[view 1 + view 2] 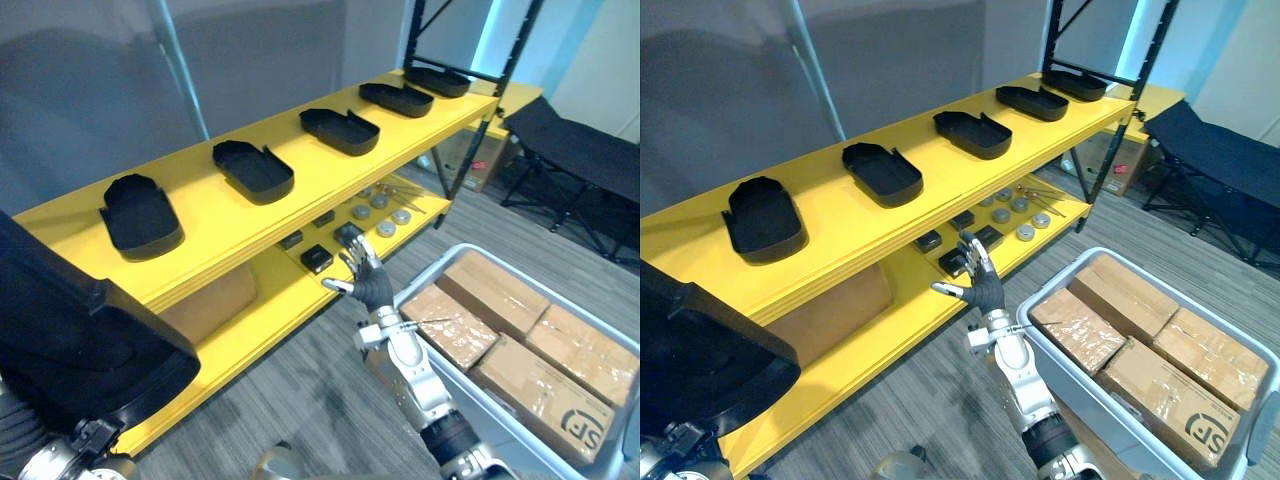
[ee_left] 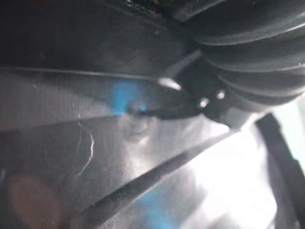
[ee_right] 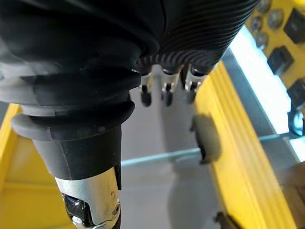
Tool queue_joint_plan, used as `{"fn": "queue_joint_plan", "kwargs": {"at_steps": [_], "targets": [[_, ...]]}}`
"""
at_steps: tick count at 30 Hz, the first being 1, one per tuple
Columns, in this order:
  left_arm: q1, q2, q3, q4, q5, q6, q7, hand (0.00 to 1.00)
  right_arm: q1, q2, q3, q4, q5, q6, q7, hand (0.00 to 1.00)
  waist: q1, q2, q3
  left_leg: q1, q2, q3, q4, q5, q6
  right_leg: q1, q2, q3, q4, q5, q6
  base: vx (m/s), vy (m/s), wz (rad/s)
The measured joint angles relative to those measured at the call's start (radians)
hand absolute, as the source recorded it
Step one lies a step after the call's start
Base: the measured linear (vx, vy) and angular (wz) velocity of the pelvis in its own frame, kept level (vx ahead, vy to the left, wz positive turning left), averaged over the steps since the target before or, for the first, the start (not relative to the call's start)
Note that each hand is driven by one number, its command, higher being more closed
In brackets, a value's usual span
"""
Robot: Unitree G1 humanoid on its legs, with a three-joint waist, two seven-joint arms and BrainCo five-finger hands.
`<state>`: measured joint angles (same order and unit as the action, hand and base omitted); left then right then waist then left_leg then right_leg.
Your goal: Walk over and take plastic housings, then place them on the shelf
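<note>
Several black plastic housings lie in a row on the yellow shelf's top board [image 1: 300, 195], among them one at the left [image 1: 140, 215], one further along [image 1: 253, 170] and one in the middle [image 1: 340, 130]. Another large black housing [image 1: 70, 350] is at the lower left, over my left arm. It covers my left hand, whose ribbed cover [image 2: 257, 57] lies right against the dark plastic [image 2: 95, 143]. My right hand [image 1: 365, 278] is raised in front of the lower shelf board, open, with straight fingers [image 3: 164, 90] holding nothing.
The lower board [image 1: 270, 300] carries small black parts [image 1: 316, 258], round metal pieces [image 1: 385, 228] and a cardboard box [image 1: 210, 300]. A grey bin [image 1: 490, 415] of taped cardboard boxes [image 1: 545, 385] stands at my right. A black folding cot [image 1: 570, 150] is at the far right.
</note>
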<state>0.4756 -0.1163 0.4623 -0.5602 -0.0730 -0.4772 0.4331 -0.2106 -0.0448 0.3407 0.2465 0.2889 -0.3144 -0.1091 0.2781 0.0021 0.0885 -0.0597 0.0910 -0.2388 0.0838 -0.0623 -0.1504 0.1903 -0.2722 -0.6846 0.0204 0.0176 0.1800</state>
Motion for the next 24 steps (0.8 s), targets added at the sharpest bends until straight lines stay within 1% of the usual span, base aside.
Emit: {"fn": "queue_joint_plan", "kwargs": {"at_steps": [1,2,3,4,5,6,7,8,9,10,11,12,13,14,15,16,17,19,20,21,22,23,24], "targets": [[-0.009,0.007,-0.007,0.000,-0.002,0.000,-0.012,1.00,0.013,-0.003,-0.015,-0.007,0.000,0.004,-0.007,0.00,-0.014,-0.002,0.003,-0.009,-0.004,-0.030,0.000,0.003,0.002,-0.007,0.009,0.041,0.024,-0.037,0.005,0.03,-0.089,1.20],[-0.033,0.018,-0.021,0.000,-0.008,0.000,-0.036,1.00,0.046,-0.015,-0.043,-0.027,0.003,0.014,-0.027,0.00,-0.037,-0.013,0.004,-0.013,-0.011,-0.086,-0.004,0.018,-0.007,-0.017,0.024,0.096,0.069,-0.093,-0.003,0.04,-0.099,1.09],[-0.042,0.024,-0.026,0.000,-0.009,0.000,-0.049,1.00,0.066,-0.022,-0.062,-0.039,0.012,0.016,-0.033,0.00,-0.041,-0.018,0.009,-0.014,-0.014,-0.105,-0.008,0.024,-0.017,-0.016,0.024,0.112,0.093,-0.111,-0.007,0.08,-0.113,1.20],[-0.046,0.034,-0.030,0.000,-0.009,-0.001,-0.067,1.00,0.103,-0.032,-0.102,-0.053,0.018,0.017,-0.042,0.00,-0.042,-0.026,0.017,-0.021,-0.018,-0.142,-0.006,0.031,-0.028,-0.016,0.019,0.120,0.141,-0.143,-0.001,0.07,-0.038,0.78],[-0.043,0.033,-0.031,0.000,-0.009,-0.001,-0.071,1.00,0.117,-0.036,-0.119,-0.056,0.021,0.017,-0.043,0.00,-0.045,-0.028,0.018,-0.027,-0.020,-0.156,-0.004,0.032,-0.031,-0.016,0.018,0.118,0.157,-0.155,-0.003,0.08,-0.058,0.84],[-0.039,0.030,-0.032,0.000,-0.029,-0.001,-0.089,1.00,0.143,-0.041,-0.148,-0.058,0.021,0.017,-0.042,0.00,-0.045,-0.027,0.024,-0.032,-0.024,-0.181,-0.004,0.037,-0.037,-0.010,0.016,0.108,0.176,-0.173,0.004,0.07,-0.078,0.73],[-0.027,0.031,-0.033,0.001,-0.057,-0.002,-0.106,1.00,0.166,-0.046,-0.178,-0.062,0.021,0.017,-0.040,0.00,-0.048,-0.027,0.029,-0.038,-0.031,-0.190,-0.003,0.049,-0.038,0.008,0.016,0.090,0.183,-0.188,0.004,0.07,-0.102,0.77],[-0.024,0.030,-0.036,0.001,-0.079,-0.002,-0.122,1.00,0.180,-0.046,-0.190,-0.066,0.020,0.017,-0.037,0.00,-0.054,-0.029,0.031,-0.047,-0.036,-0.180,-0.003,0.063,-0.035,0.019,0.014,0.064,0.183,-0.192,0.004,0.04,-0.083,1.00],[-0.023,0.030,-0.053,0.001,-0.105,-0.003,-0.153,1.00,0.208,-0.046,-0.227,-0.085,0.017,0.017,-0.031,0.00,-0.071,-0.030,0.045,-0.065,-0.041,-0.095,-0.004,0.101,-0.006,0.044,0.013,0.013,0.182,-0.192,0.003,0.00,-0.067,1.40],[-0.031,0.033,-0.071,0.003,-0.127,-0.006,-0.196,1.00,0.236,-0.043,-0.264,-0.122,0.011,0.016,-0.033,0.00,-0.099,-0.035,0.063,-0.086,-0.036,0.040,-0.006,0.137,0.037,0.070,0.013,-0.044,0.181,-0.192,0.001,-0.02,-0.023,1.52],[-0.040,0.033,-0.084,0.003,-0.134,-0.010,-0.218,1.00,0.252,-0.043,-0.278,-0.145,0.011,0.014,-0.034,0.00,-0.112,-0.033,0.073,-0.094,-0.026,0.109,-0.007,0.149,0.053,0.081,0.014,-0.063,0.182,-0.192,0.001,-0.04,0.025,1.46],[-0.041,0.033,-0.113,0.006,-0.146,-0.015,-0.249,1.00,0.274,-0.048,-0.296,-0.180,0.011,0.011,-0.035,0.00,-0.124,-0.026,0.093,-0.100,-0.013,0.193,-0.009,0.173,0.050,0.094,0.022,-0.077,0.189,-0.194,-0.002,-0.07,0.066,0.90],[-0.035,0.032,-0.139,0.016,-0.147,-0.017,-0.258,1.00,0.277,-0.056,-0.298,-0.189,0.012,0.008,-0.032,0.00,-0.121,-0.015,0.103,-0.099,-0.016,0.189,-0.010,0.180,0.047,0.094,0.022,-0.076,0.205,-0.200,-0.011,-0.08,0.065,0.55],[-0.030,0.033,-0.149,0.022,-0.147,-0.017,-0.257,1.00,0.275,-0.055,-0.298,-0.189,0.013,0.007,-0.022,0.00,-0.121,-0.014,0.104,-0.099,-0.016,0.193,-0.010,0.180,0.047,0.090,0.018,-0.069,0.213,-0.206,-0.017,-0.07,0.038,0.02],[-0.022,0.033,-0.165,0.033,-0.146,-0.015,-0.250,1.00,0.269,-0.052,-0.296,-0.189,0.013,-0.002,-0.002,0.00,-0.123,-0.014,0.110,-0.096,-0.024,0.202,-0.003,0.178,0.050,0.086,0.007,-0.046,0.233,-0.220,-0.017,-0.05,0.020,-0.12],[-0.021,0.033,-0.171,0.037,-0.146,-0.012,-0.246,1.00,0.260,-0.051,-0.297,-0.189,0.013,-0.020,0.013,0.00,-0.126,-0.015,0.130,-0.092,-0.034,0.206,0.012,0.170,0.059,0.088,-0.008,-0.037,0.248,-0.233,-0.015,-0.06,0.021,-0.16],[-0.021,0.033,-0.171,0.037,-0.146,-0.010,-0.245,1.00,0.254,-0.051,-0.298,-0.189,0.012,-0.027,0.019,0.00,-0.126,-0.016,0.141,-0.093,-0.037,0.215,0.029,0.160,0.066,0.088,-0.016,-0.027,0.252,-0.238,-0.012,-0.07,0.033,-0.24],[-0.024,0.034,-0.172,0.037,-0.145,-0.010,-0.240,1.00,0.233,-0.050,-0.295,-0.189,0.013,-0.045,0.022,0.00,-0.126,-0.010,0.169,-0.127,-0.041,0.228,0.110,0.117,0.072,0.085,-0.027,-0.018,0.252,-0.256,0.000,-0.09,0.052,-0.21],[-0.030,0.034,-0.175,0.038,-0.145,-0.011,-0.240,1.00,0.223,-0.049,-0.293,-0.187,0.014,-0.062,0.019,0.00,-0.126,-0.003,0.182,-0.159,-0.041,0.229,0.176,0.086,0.079,0.075,-0.032,-0.008,0.262,-0.268,0.005,-0.15,0.147,-0.10],[-0.039,0.035,-0.176,0.039,-0.143,-0.014,-0.230,1.00,0.215,-0.047,-0.289,-0.187,0.009,-0.074,0.005,0.00,-0.122,-0.001,0.196,-0.186,-0.041,0.238,0.232,0.056,0.088,0.064,-0.048,0.004,0.282,-0.285,0.017,-0.13,0.137,-0.11],[-0.041,0.036,-0.176,0.040,-0.141,-0.014,-0.221,1.00,0.209,-0.041,-0.288,-0.186,0.007,-0.075,-0.007,0.00,-0.122,-0.001,0.208,-0.190,-0.041,0.244,0.261,0.040,0.093,0.066,-0.056,0.007,0.293,-0.291,0.019,-0.11,0.195,-0.12],[-0.041,0.036,-0.175,0.042,-0.120,-0.014,-0.206,1.00,0.205,-0.026,-0.288,-0.186,-0.030,-0.073,-0.045,0.00,-0.120,0.000,0.223,-0.203,-0.043,0.251,0.317,0.004,0.101,0.077,-0.065,0.013,0.304,-0.301,0.025,-0.02,0.171,-0.07],[-0.042,0.038,-0.167,0.043,-0.110,-0.014,-0.202,1.00,0.207,-0.008,-0.289,-0.182,-0.039,-0.070,-0.073,0.00,-0.118,-0.006,0.223,-0.221,-0.047,0.256,0.372,-0.034,0.109,0.082,-0.075,0.019,0.308,-0.304,0.026,-0.02,0.171,-0.08]]}}
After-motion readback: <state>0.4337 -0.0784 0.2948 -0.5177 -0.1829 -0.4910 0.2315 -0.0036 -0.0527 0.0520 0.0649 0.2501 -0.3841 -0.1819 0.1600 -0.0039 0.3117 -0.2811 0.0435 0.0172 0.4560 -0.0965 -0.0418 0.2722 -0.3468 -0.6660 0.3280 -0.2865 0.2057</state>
